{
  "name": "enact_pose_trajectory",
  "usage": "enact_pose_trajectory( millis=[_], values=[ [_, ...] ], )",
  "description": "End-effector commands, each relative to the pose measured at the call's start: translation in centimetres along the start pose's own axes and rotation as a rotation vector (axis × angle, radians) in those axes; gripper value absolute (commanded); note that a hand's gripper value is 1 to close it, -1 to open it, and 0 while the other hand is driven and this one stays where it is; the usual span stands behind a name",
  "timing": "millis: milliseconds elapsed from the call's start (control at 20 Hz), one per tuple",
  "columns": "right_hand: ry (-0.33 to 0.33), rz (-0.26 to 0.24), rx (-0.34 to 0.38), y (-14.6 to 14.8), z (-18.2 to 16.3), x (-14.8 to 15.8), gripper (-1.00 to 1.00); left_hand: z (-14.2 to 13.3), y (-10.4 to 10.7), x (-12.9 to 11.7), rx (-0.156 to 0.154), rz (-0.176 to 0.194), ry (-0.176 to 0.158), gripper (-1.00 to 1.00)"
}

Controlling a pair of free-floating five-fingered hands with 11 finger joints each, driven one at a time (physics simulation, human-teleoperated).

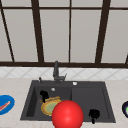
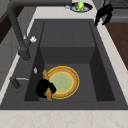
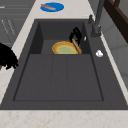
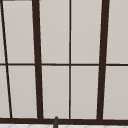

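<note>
My left hand [image 1: 44, 95] hangs low in the sink's [image 1: 30, 100] left basin, and its fingers [image 2: 41, 88] are curled round a wooden stick [image 2: 47, 85], some brush or spoon handle that lies along the far rim of the plate [image 2: 65, 81]. The left side view shows that grip from above; the front view gives me the hand and much of the plate too, but a big red ball [image 1: 67, 114] stands in front of the plate's right part there. That ball turns up in neither side view.

My right hand [image 1: 94, 114] hovers over the sink's front right corner, fingers hanging down and loosely bent, holding nothing. From the left side it shows at the far end, above the surface [image 2: 117, 62] just outside the sink's rim.

The plate, orange-rimmed with a green middle, lies flat on the basin floor, close to the back wall under the faucet [image 1: 56, 71]. The basin has open floor on the plate's front side. The right half of the sink is a shallower ribbed tray, bare, with free room across it.

On the surface to the left sits a blue plate [image 3: 52, 6] with a reddish strip on it. To the right stands a dark bowl [image 2: 80, 7] holding something green and something red. The upper view has the window [image 4: 70, 62] and the faucet's tip.
</note>
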Motion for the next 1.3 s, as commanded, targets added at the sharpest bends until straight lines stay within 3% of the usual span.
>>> enact_pose_trajectory(
  millis=[0,150,250,350,400,550,750,900,1050,1250],
  values=[
    [0.0,0.0,0.0,0.0,0.0,0.0,0.0,0.7,-1.4,0.0,-0.002,0.001,-0.022,1.0],
    [0.0,0.0,0.0,0.0,0.0,0.0,0.0,0.2,-1.6,1.2,-0.012,-0.091,-0.038,1.0],
    [0.0,0.0,0.0,0.0,0.0,0.0,0.0,-0.1,-1.2,1.6,-0.018,-0.136,-0.026,1.0],
    [0.0,0.0,0.0,0.0,0.0,0.0,0.0,0.1,-0.4,1.4,-0.022,-0.16,-0.047,1.0],
    [0.0,0.0,0.0,0.0,0.0,0.0,0.0,0.1,0.0,1.8,0.01,-0.198,-0.056,1.0],
    [0.0,0.0,0.0,0.0,0.0,0.0,0.0,-0.3,1.0,2.8,0.007,-0.214,-0.064,1.0],
    [0.0,0.0,0.0,0.0,0.0,0.0,0.0,-0.4,1.5,3.7,0.001,-0.198,-0.043,1.0],
    [0.0,0.0,0.0,0.0,0.0,0.0,0.0,-0.5,1.7,4.9,0.004,-0.228,-0.039,1.0],
    [0.0,0.0,0.0,0.0,0.0,0.0,0.0,0.0,0.8,6.7,-0.024,-0.26,-0.015,1.0],
    [0.0,0.0,0.0,0.0,0.0,0.0,0.0,0.2,-0.3,8.7,-0.026,-0.304,-0.003,1.0]
  ],
)
